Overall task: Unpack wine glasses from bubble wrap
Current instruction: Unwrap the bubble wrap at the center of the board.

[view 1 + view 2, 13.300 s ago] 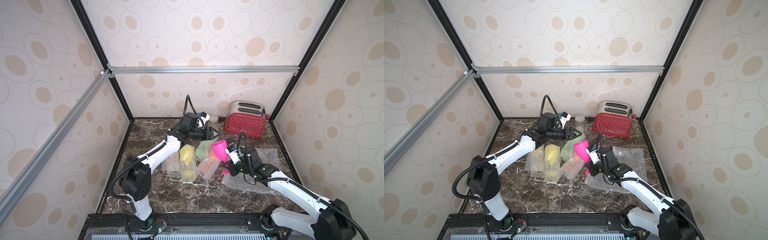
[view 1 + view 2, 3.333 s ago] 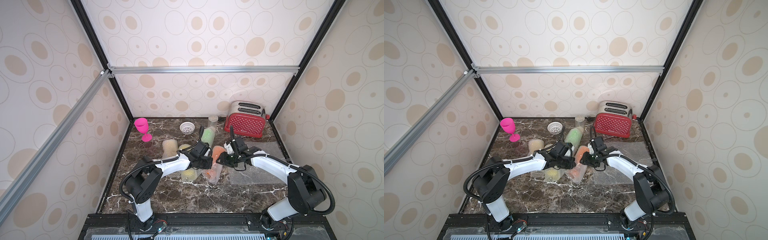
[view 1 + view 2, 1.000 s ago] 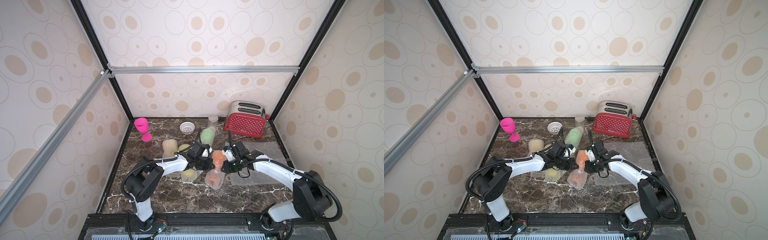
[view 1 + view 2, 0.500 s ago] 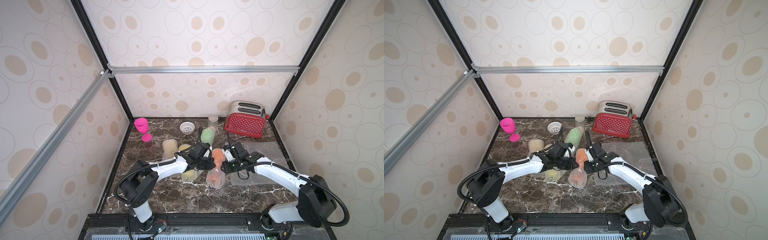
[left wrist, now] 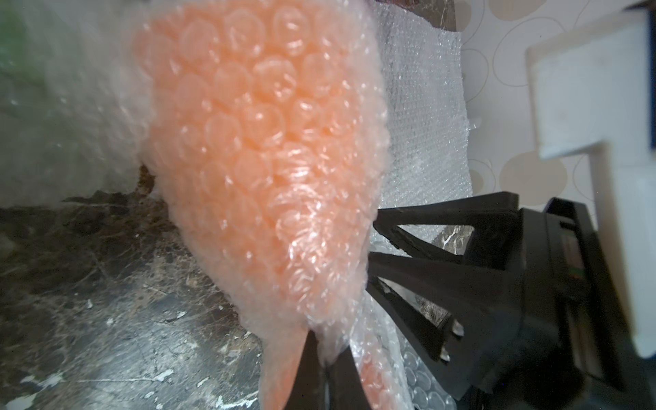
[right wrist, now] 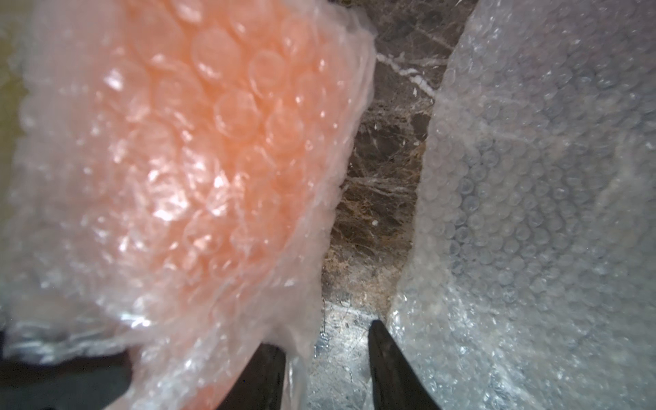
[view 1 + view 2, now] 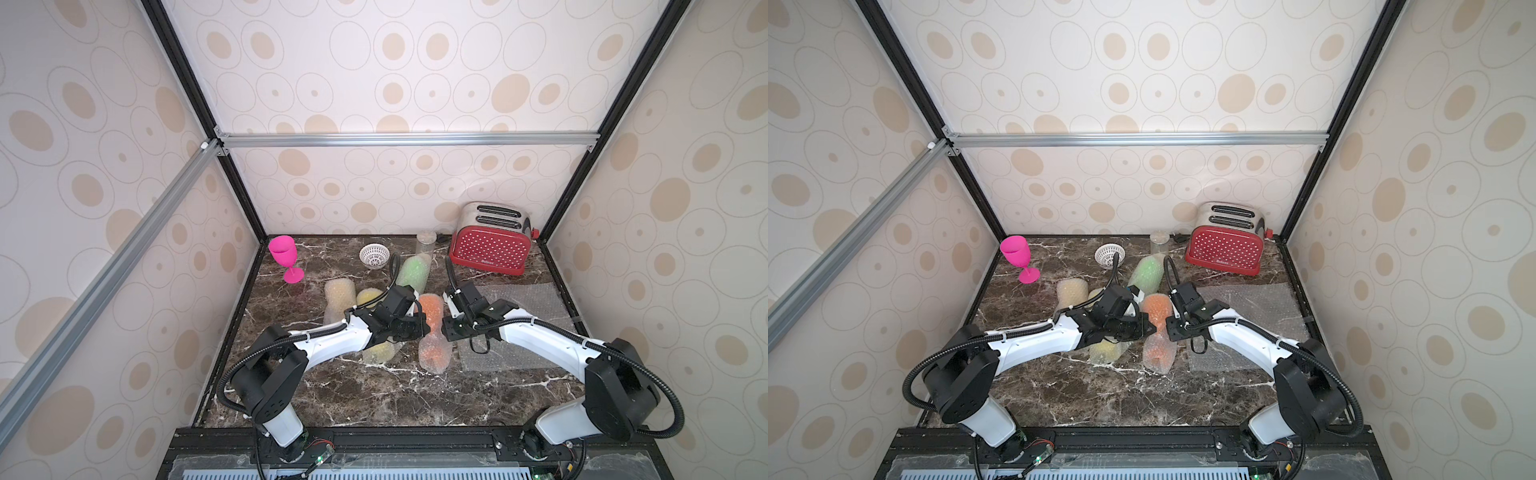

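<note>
In both top views, shows the orange wine glass (image 7: 432, 309) (image 7: 1156, 311), rolled in bubble wrap (image 7: 434, 361), lying in front of the toaster (image 7: 490, 253), with left gripper (image 7: 422, 328) on the side far from the toaster and right gripper (image 7: 444, 328) on the nearer side. On left wrist, catches left gripper (image 5: 324, 358) pinched tight on the bubble wrap's edge. On right wrist, catches right gripper (image 6: 321, 337) with fingers (image 6: 387, 365) spread and bare table (image 6: 376, 213) between.

Oval-patterned walls (image 7: 415, 62), seemingly marble tabletop (image 7: 374, 395).
</note>
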